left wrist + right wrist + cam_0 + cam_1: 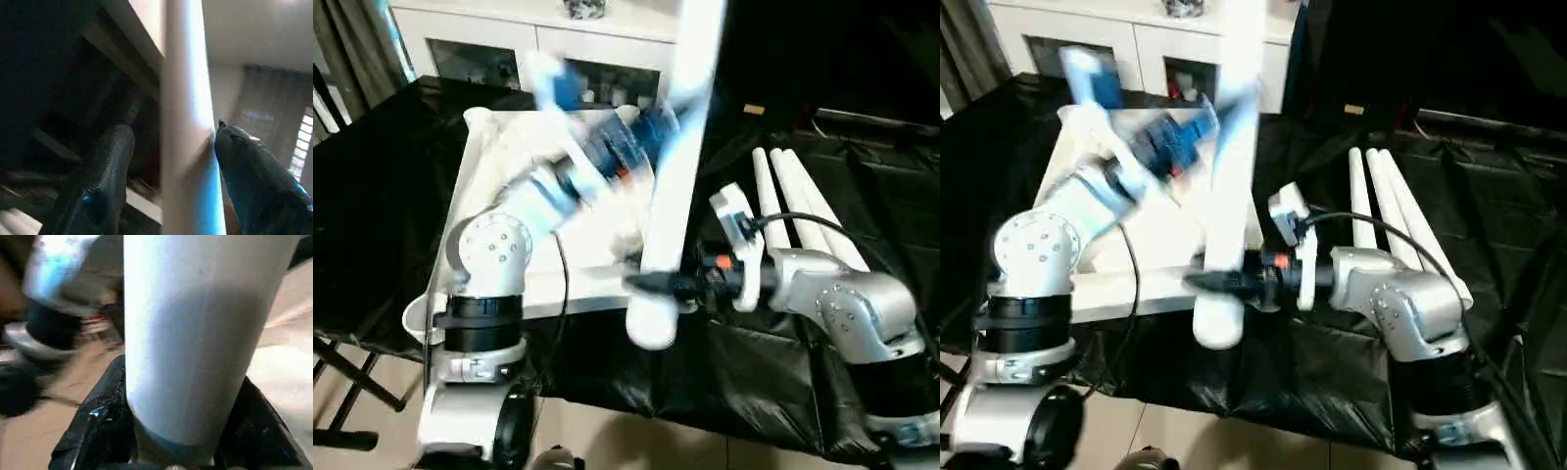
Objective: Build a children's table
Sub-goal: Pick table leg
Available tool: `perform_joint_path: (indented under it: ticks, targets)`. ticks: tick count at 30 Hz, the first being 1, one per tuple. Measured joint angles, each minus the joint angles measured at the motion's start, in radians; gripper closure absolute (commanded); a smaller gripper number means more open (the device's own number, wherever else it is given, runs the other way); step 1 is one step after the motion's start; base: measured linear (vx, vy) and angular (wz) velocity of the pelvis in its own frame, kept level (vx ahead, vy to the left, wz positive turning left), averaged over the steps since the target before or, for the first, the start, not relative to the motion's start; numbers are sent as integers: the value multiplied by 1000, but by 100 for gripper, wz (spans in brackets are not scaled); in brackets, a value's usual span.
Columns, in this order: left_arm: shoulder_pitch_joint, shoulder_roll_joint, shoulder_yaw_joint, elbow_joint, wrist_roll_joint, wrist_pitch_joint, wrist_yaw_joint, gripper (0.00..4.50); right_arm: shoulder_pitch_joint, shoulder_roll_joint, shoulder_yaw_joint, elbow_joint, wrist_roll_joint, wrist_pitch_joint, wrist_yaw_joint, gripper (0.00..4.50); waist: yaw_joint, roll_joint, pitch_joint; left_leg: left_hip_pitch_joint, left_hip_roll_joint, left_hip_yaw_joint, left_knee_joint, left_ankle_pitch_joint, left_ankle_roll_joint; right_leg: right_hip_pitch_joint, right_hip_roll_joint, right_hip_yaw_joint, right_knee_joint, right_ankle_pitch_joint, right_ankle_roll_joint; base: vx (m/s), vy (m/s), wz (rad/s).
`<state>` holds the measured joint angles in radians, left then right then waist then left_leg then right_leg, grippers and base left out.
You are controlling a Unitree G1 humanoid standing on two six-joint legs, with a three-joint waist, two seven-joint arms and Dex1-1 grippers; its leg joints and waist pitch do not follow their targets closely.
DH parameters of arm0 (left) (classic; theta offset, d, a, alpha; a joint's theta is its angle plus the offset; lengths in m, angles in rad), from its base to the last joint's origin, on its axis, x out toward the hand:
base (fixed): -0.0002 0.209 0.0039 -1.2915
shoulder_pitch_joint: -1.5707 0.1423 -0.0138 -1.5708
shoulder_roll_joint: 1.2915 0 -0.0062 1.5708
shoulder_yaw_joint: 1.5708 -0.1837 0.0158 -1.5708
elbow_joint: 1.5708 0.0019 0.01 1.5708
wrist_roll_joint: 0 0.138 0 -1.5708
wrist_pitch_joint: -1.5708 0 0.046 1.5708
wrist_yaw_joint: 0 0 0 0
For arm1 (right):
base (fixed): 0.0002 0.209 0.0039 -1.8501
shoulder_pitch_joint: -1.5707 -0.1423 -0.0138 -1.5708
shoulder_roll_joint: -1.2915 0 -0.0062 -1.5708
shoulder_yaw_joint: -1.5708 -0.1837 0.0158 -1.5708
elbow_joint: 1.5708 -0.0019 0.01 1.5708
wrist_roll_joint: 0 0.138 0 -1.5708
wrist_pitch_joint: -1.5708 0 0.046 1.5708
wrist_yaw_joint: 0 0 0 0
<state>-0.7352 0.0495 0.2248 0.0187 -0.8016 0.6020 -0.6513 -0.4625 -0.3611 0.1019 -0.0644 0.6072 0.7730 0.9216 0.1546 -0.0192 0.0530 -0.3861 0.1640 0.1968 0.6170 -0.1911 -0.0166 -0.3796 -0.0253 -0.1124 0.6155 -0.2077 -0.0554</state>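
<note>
Centrally, a long white tube leg [671, 186] is held nearly upright above a work surface draped in black cloth [744, 367], its rounded lower end hanging just past the near edge of the white table top [509, 284]. The right gripper [656, 284] is clamped on the leg near that lower end, its two black fingers [105, 428] pressed against opposite sides of the tube. The left gripper [168, 171] is seen higher up the same leg (heavily blurred in the head views); its fingers are spread, one fingertip [230, 142] touching the tube, the other standing a little apart from it. The top lies flat on the cloth, left of the leg. Three more legs [798, 211] lie side by side on the cloth, to the right. A white cabinet [524, 44] stands behind the table.
</note>
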Motion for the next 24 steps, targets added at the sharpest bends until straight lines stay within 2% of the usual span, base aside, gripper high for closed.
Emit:
perform_joint_path:
  ticks: [3,5,7,9,14,16,18,20,21,24]
  targets:
    - [35,64,-8,-18,44,-23,-21,146,0,13,-20,3,-59,-49,-93,261,-4,0,0,1,0,0,0,0,0,0,0,0,0,0,1,0,0,0]
    - [98,183,-108,-30,174,-72,-65,146,1,53,-45,40,-128,-126,-218,261,-11,0,0,1,0,0,0,1,-1,0,0,0,1,-1,2,0,0,0]
    - [157,243,-191,-22,278,-119,-103,146,1,65,-79,83,-173,-159,-305,261,-10,1,0,1,0,0,0,1,-1,0,0,0,0,0,2,0,0,0]
    - [195,299,-275,-15,353,-158,-149,146,1,86,-101,102,-189,-189,-357,261,-10,1,0,1,0,1,0,1,-1,0,0,1,0,0,3,0,0,0]
    - [227,403,-490,66,547,-249,-219,146,1,145,-143,133,-234,-355,-460,261,-14,4,2,2,0,2,0,1,-2,0,0,1,1,0,2,0,0,0]
    - [240,413,-522,116,590,-274,-231,146,5,152,-169,148,-235,-369,-488,261,-16,6,3,2,0,2,0,1,-2,0,0,1,1,1,2,0,0,0]
    - [250,412,-535,155,597,-288,-263,146,24,151,-179,148,-230,-361,-483,261,-16,6,2,2,0,2,0,1,-2,0,0,1,1,1,2,0,0,0]
    - [250,409,-559,215,624,-318,-293,146,47,152,-168,148,-226,-349,-458,261,-16,7,3,2,0,2,0,1,-2,0,0,1,1,1,1,0,0,0]
    - [250,407,-565,238,632,-329,-300,175,53,153,-161,148,-224,-348,-450,261,-16,7,3,2,0,2,0,1,-2,0,0,1,1,1,1,0,0,0]
    - [229,399,-585,319,657,-368,-307,187,66,146,-135,145,-223,-347,-417,261,-16,8,3,2,0,2,0,1,-2,0,0,1,1,1,1,0,0,0]
